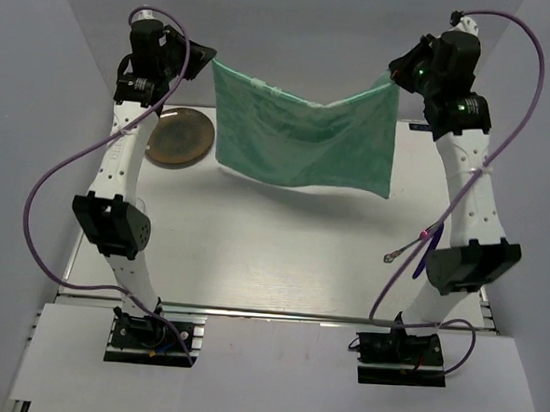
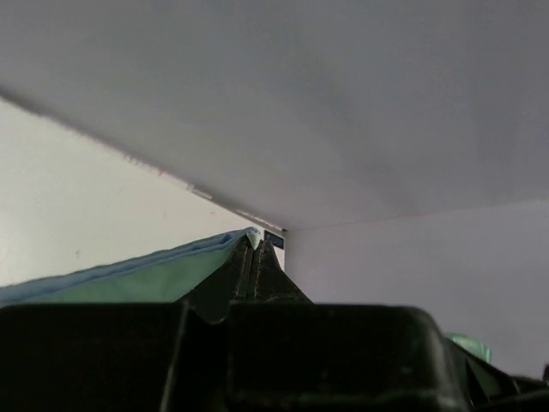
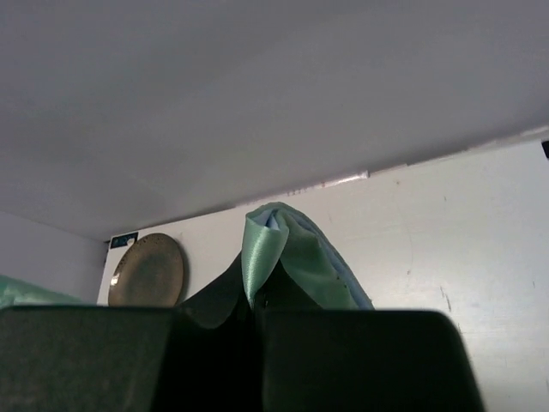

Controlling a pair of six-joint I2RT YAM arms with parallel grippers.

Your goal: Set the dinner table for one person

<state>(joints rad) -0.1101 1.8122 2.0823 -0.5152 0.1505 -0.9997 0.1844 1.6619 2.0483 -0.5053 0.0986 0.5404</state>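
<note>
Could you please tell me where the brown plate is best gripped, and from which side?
Take the brown plate by its rim at the near edge, coming from above. It lies flat on the dinner table and looks shallow, so only the rim offers a pinch; the left arm and the hanging placemat crowd its other sides.

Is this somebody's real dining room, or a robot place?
Most likely a robot test booth: plain grey walls, a white table with a metal rail, and two bolted-down arms holding up a green cloth.
</note>
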